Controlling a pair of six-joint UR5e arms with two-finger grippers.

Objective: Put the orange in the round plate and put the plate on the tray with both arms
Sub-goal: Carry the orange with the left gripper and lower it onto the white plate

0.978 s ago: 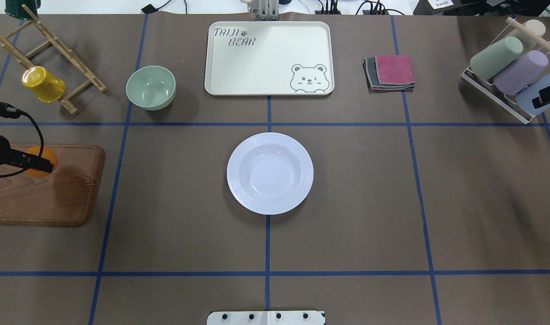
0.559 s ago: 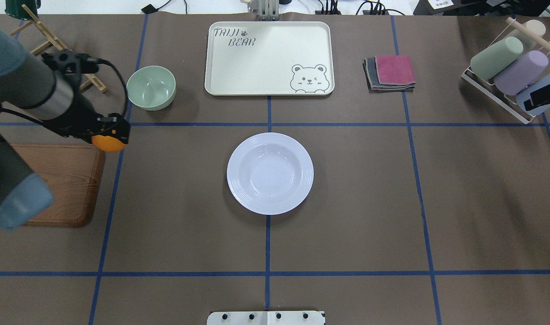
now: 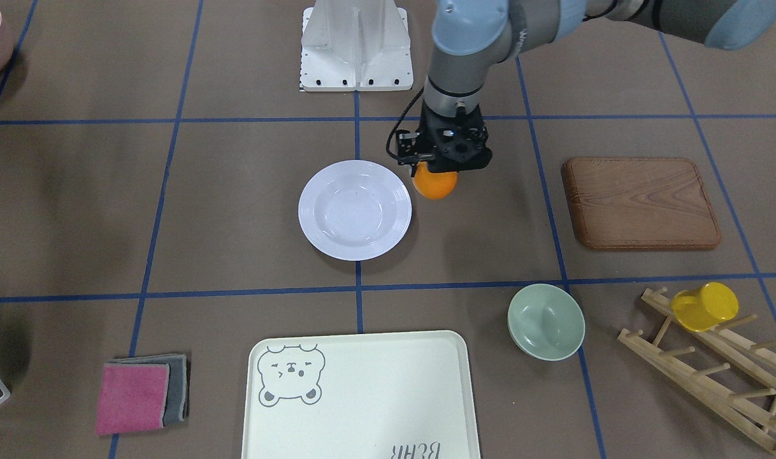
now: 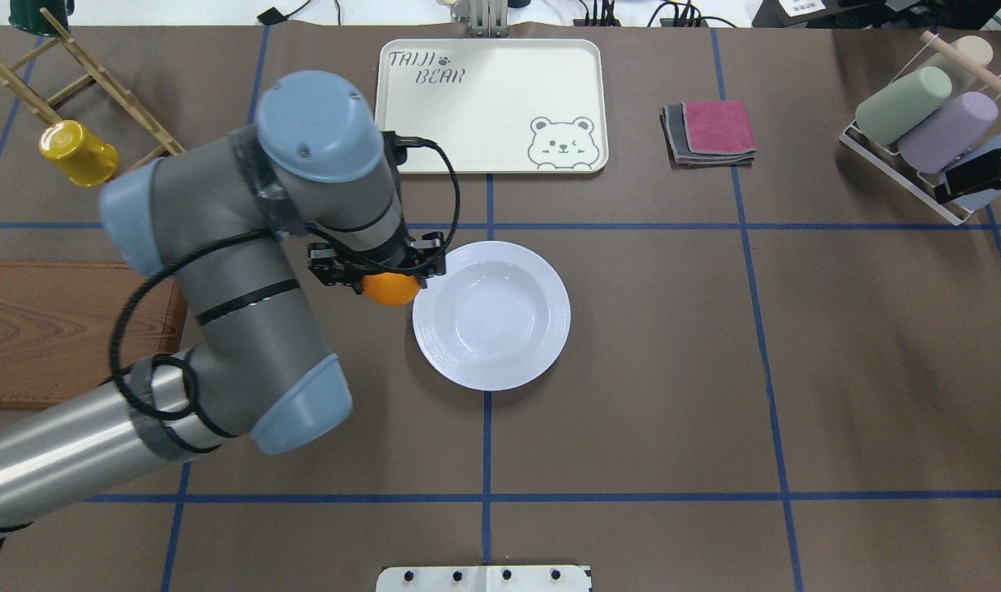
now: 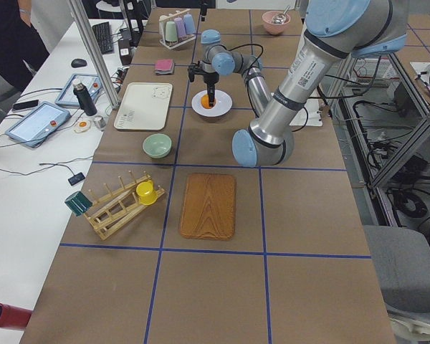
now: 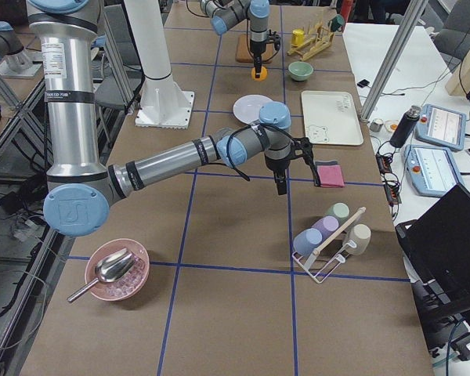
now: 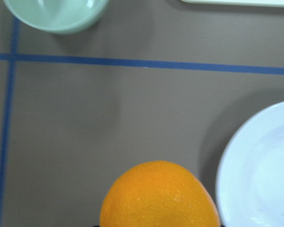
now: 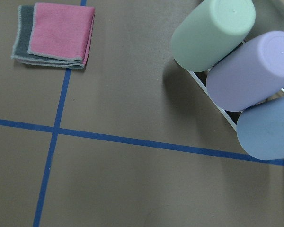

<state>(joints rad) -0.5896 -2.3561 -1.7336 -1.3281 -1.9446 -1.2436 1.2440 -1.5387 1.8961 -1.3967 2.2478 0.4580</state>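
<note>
Now: white round plate (image 4: 542, 362), glossy, ridged rim, sunken centre, mid-table. Just beside its left rim, left gripper (image 3: 443, 162) clamped on orange (image 4: 391, 290), a fine-pebbled sphere above matte brown table (image 4: 632, 411). Farther back: cream rectangular tray (image 4: 484, 107), rounded corners, bear drawing. Right gripper (image 4: 979, 176) over wire cup rack (image 4: 895, 173); it is open and empty.

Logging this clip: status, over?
Left claw shut on orange. Orange beside plate, not yet in. Right claw far off, open and empty. Nothing between orange and plate.
</note>
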